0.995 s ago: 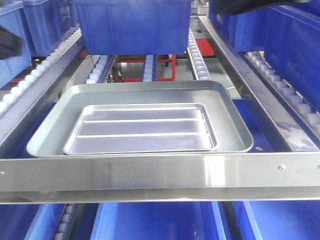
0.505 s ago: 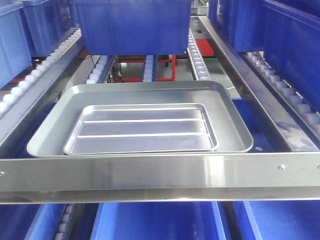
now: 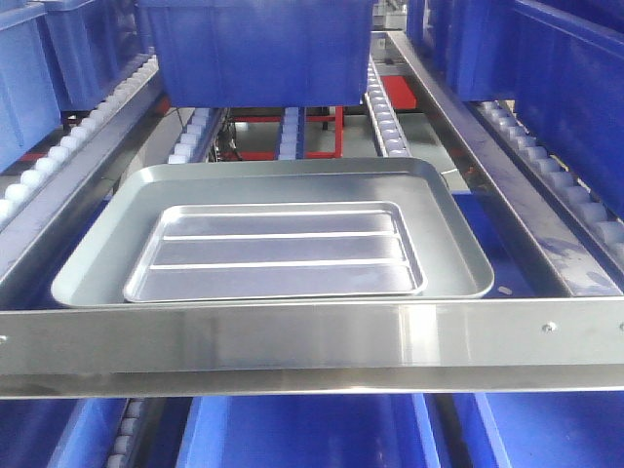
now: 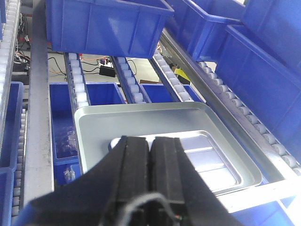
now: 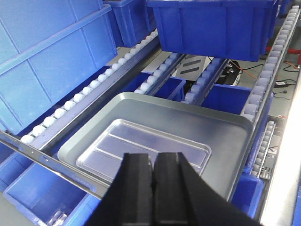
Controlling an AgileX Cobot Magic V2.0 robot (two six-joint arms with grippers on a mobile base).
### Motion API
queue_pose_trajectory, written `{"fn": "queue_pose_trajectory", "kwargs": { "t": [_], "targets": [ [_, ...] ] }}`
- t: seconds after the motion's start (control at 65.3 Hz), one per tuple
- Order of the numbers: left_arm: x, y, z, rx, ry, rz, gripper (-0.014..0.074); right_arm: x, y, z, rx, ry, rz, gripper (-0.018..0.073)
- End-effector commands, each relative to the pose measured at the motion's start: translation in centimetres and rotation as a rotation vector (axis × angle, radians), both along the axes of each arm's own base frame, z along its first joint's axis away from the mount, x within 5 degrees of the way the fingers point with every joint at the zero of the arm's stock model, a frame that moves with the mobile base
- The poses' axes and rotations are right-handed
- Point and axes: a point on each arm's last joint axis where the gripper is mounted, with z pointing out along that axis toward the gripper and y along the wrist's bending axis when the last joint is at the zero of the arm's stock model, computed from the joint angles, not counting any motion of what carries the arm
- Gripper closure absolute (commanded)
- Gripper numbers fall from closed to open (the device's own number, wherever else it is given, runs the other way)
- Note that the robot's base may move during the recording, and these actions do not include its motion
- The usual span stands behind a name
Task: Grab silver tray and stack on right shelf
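Both pincers, left (image 4: 150, 155) and right (image 5: 153, 176), are closed and empty in front of the shelf.

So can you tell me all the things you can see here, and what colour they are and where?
Small ridged silver metal tray: one, silver, lying inside the bigger tray.
Large smooth silver metal tray: one, silver, on the roller rails behind the front bar.
Steel shelf front bar: one, silver, across the front.
White roller rails: several, white, sloping back along the shelf.
Blue plastic bins: several, blue, behind, beside and below the trays.
Left gripper: one, black, shut, in front of the shelf.
Right gripper: one, black, shut, in front of the shelf.
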Motion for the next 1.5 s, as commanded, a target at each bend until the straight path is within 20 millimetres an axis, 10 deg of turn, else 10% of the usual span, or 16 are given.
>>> {"fn": "queue_pose_trajectory", "kwargs": {
  "t": [0.0, 0.49, 0.872, 1.484],
  "targets": [
    [-0.1, -0.1, 1.6, -0.041, -0.090, -0.018, 0.0696, -0.2, 0.2, 1.3, 0.021, -0.082, 0.028, 0.0508],
    [-0.1, -0.1, 1.6, -0.041, -0.090, -0.018, 0.0696, -3.8, -5.2, -3.2, 0.042, -0.232, -0.379, 0.0508],
    [-0.1, -0.1, 1.6, -0.041, -0.090, -0.018, 0.0696, -4.9, -5.7, -8.7, 0.073, -0.352, -0.438, 0.0508],
    [-0.1, -0.1, 1.6, -0.041, -0.090, -0.018, 0.0696, -4.8, -5.7, -9.0, 0.056, -0.301, -0.442, 0.0508]
  ]
}}
